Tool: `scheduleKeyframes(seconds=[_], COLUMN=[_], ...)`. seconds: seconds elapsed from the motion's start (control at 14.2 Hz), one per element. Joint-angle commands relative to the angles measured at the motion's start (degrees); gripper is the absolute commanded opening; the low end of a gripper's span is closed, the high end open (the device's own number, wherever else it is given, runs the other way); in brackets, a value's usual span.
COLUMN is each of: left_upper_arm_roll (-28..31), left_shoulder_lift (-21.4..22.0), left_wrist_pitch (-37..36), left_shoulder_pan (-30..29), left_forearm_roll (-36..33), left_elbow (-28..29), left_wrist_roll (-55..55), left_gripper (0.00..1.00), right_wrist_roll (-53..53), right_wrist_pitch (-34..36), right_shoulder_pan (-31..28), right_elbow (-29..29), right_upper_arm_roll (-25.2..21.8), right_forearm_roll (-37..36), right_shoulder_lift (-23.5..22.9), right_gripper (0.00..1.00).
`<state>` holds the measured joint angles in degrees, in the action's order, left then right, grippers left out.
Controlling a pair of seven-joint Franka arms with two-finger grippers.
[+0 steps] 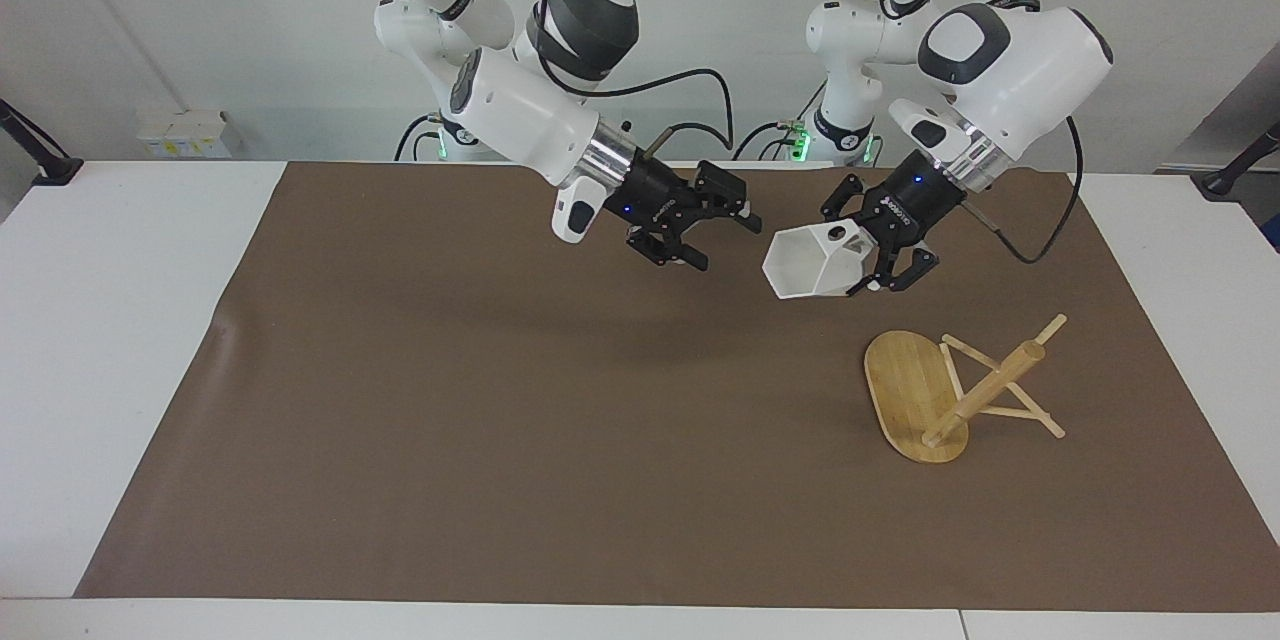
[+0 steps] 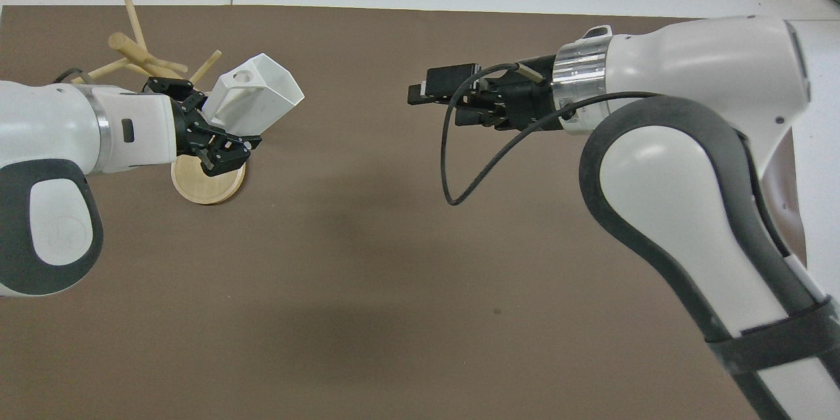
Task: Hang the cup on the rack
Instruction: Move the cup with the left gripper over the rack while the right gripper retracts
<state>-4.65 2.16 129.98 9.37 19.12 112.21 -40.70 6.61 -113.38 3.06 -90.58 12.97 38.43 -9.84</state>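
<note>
My left gripper [image 1: 862, 255] [image 2: 207, 128] is shut on the handle end of the white faceted cup [image 1: 810, 265] [image 2: 256, 98]. It holds the cup tilted in the air over the brown mat, close to the rack, with the hexagonal mouth turned toward the right arm's end. The handle's round hole faces up. The bamboo rack [image 1: 985, 390] [image 2: 138, 52] stands on its oval base [image 1: 905, 385] [image 2: 207, 184] toward the left arm's end, with its pegs bare. My right gripper [image 1: 722, 232] [image 2: 420, 92] hangs open and empty over the mat's middle, apart from the cup.
The brown mat [image 1: 500, 420] covers most of the white table [image 1: 120, 320]. A black cable [image 2: 459, 164] loops from the right wrist.
</note>
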Motion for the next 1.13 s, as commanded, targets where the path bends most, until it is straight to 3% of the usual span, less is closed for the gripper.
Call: scheduleKeyframes(seconds=[0.0, 0.28, 0.49, 0.78, 1.06], left_upper_arm_roll=[0.0, 0.0, 0.0, 0.2, 0.2], left_shoulder_lift=[0.8, 0.4, -1.4, -3.4, -5.6], left_wrist_pitch=[1.3, 1.5, 5.2, 8.9, 12.8], left_shoulder_pan=[0.3, -1.0, -1.0, -1.1, -1.1], left_forearm_roll=[-2.9, -3.0, -3.0, -3.0, -3.5], left_elbow=[0.9, 0.8, 0.7, 0.5, 0.5], left_wrist_roll=[3.8, 6.8, 16.2, 16.6, 19.7], left_gripper=[0.00, 0.00, 0.00, 0.00, 0.00], right_wrist_roll=[0.6, -2.6, -2.7, -5.1, -4.9], right_wrist_pitch=[6.3, 11.8, 16.0, 19.4, 18.5], right_shoulder_pan=[0.0, 0.1, 0.0, 0.1, 0.1], right_elbow=[1.4, 1.4, 1.1, 0.8, 0.3], right_upper_arm_roll=[-3.6, -6.2, -9.9, -13.3, -20.1], right_forearm_roll=[-9.0, -24.0, -29.6, -39.5, -40.6], right_shoulder_lift=[1.7, 3.9, 4.9, 5.8, 6.1], right_gripper=[1.00, 1.00, 1.00, 1.00, 1.00])
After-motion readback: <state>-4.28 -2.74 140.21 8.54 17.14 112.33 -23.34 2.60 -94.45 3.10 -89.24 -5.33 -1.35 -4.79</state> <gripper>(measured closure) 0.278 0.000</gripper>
